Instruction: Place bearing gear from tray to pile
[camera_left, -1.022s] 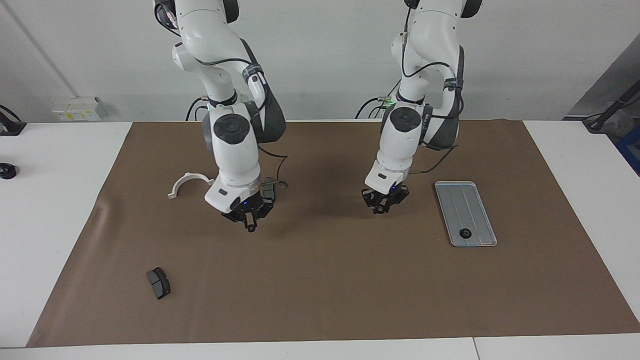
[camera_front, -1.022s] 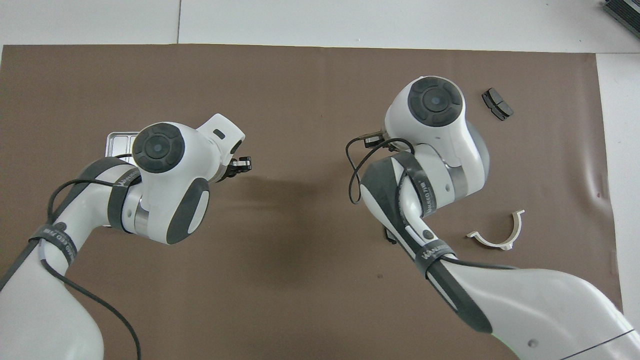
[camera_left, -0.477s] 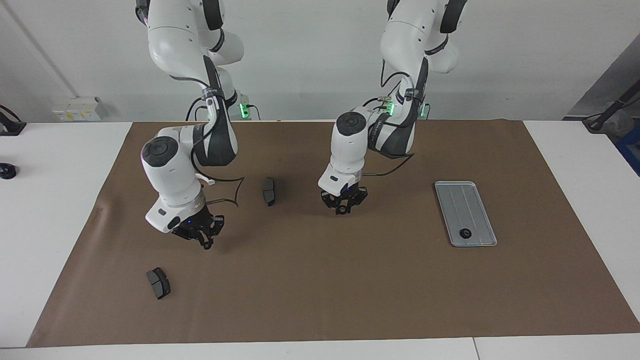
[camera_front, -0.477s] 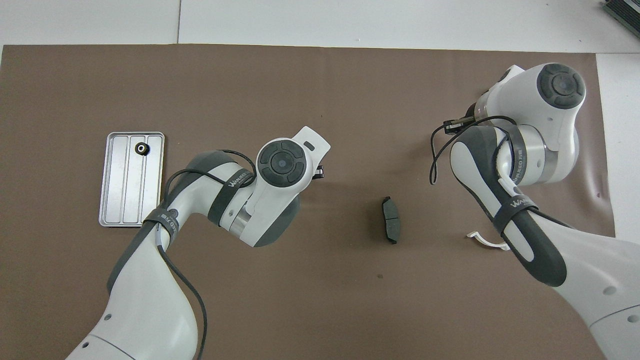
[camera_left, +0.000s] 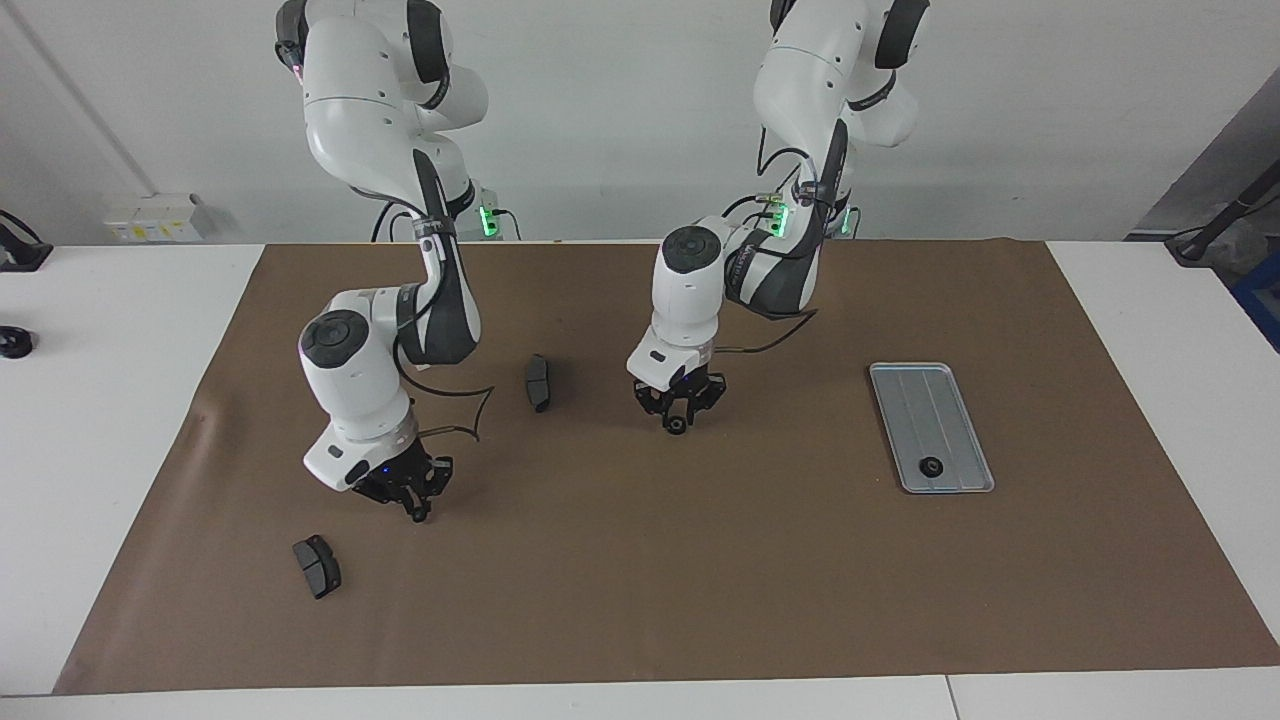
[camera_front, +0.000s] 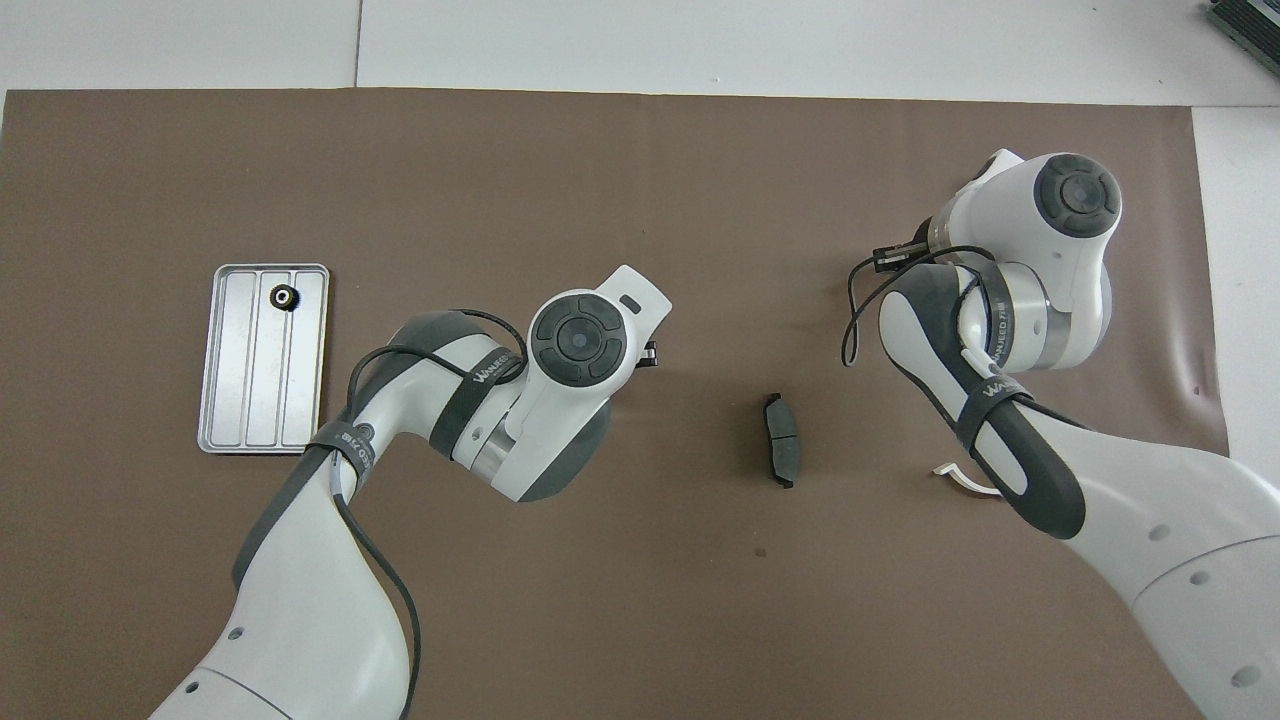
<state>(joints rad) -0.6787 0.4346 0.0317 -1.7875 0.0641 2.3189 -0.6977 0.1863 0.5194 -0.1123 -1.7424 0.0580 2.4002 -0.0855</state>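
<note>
Tray (camera_left: 958, 428) sits flat on the brown mat (camera_left: 700, 600) toward the left arm's end of the table, one small black gear (camera_left: 931, 466) in it at the end farther from the robots, in the middle lane between ridges. Overhead view agrees: gear (camera_front: 284, 296) is inside the tray (camera_front: 240, 400) rim, nothing touching it.

Left gripper (camera_left: 678, 424) hangs over bare mat near the table's middle, well apart from the tray. Can't tell whether its fingertips meet or stand apart; nothing visible between them. Overhead, only a bit of it (camera_front: 650, 352) pokes out from under the wrist.

Right gripper (camera_left: 418, 510) is low over the mat toward the right arm's end, fingertips slightly apart, pinching nothing I can see.

Pile parts are scattered:
- one dark brake pad (camera_left: 538, 382) on the mat between the two grippers, nearer the robots
- a second brake pad (camera_left: 317, 566) near the right gripper, farther from the robots than it
- white half-ring bracket (camera_front: 962, 480) mostly hidden under the right arm overhead, only an end showing
</note>
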